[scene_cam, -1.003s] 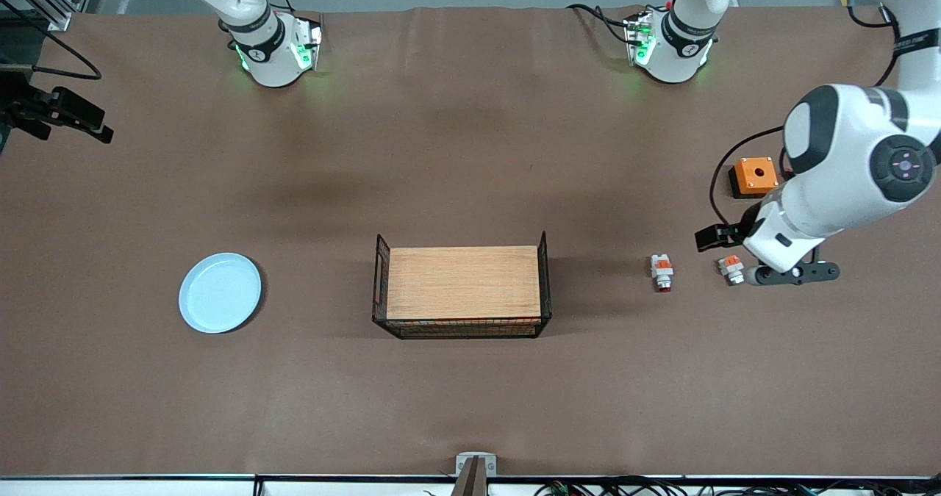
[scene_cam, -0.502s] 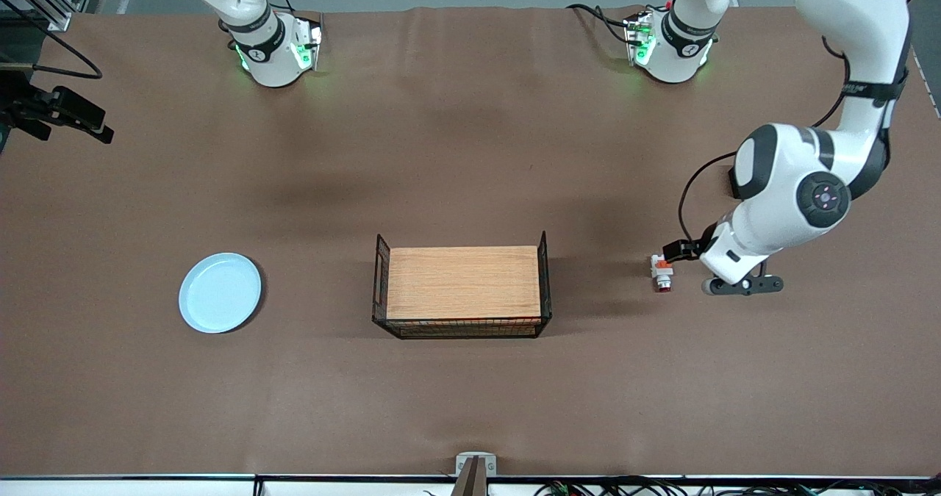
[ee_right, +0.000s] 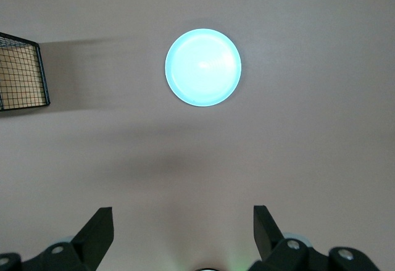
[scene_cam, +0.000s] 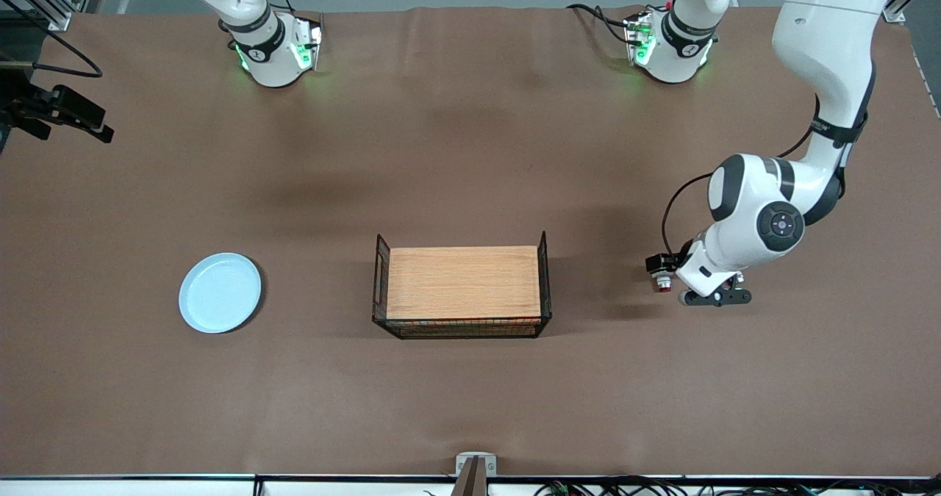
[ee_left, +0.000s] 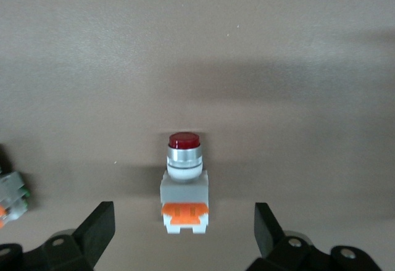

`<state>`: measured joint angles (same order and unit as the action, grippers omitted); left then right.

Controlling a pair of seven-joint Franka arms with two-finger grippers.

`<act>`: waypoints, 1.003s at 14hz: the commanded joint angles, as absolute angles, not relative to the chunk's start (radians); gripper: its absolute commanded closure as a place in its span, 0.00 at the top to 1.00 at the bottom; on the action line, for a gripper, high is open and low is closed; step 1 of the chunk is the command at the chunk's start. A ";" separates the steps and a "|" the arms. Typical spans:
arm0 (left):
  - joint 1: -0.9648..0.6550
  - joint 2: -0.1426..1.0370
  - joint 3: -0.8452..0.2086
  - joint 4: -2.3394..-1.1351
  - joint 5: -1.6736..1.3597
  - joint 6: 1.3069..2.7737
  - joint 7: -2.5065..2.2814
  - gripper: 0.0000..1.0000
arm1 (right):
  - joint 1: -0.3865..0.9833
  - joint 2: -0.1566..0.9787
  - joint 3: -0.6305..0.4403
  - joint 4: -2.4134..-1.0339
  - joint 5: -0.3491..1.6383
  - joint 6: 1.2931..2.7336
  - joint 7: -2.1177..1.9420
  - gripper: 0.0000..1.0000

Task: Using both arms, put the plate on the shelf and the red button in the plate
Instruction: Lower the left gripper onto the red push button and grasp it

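Observation:
The red button [ee_left: 184, 184] lies on the brown table with its dark red tip pointing away from my left gripper [ee_left: 183, 226]. The gripper is open, its fingertips apart on either side of the button's orange end, touching nothing. In the front view the button [scene_cam: 664, 285] peeks out from under the left arm's hand [scene_cam: 707, 268]. The pale blue plate [scene_cam: 220, 292] sits toward the right arm's end of the table. My right gripper [ee_right: 183, 231] is open and empty, high over the table, with the plate [ee_right: 203, 67] in its wrist view.
A black wire basket with a wooden board [scene_cam: 462, 283] stands mid-table; its corner shows in the right wrist view [ee_right: 21, 70]. A similar white-orange part [ee_left: 12, 195] lies beside the red button. The black device [scene_cam: 59, 110] at the front view's left edge is my right gripper.
The left arm swung toward the basket, from over the similar white-orange part to over the red button, and came lower. It now hides the orange box. The plate has not moved.

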<state>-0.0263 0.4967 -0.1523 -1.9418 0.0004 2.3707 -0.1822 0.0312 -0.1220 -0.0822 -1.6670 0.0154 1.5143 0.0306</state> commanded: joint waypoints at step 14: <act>-0.035 0.549 -0.152 -1.994 0.021 2.490 -0.187 0.46 | 0.044 -0.143 -0.087 -1.680 0.015 1.505 0.031 1.00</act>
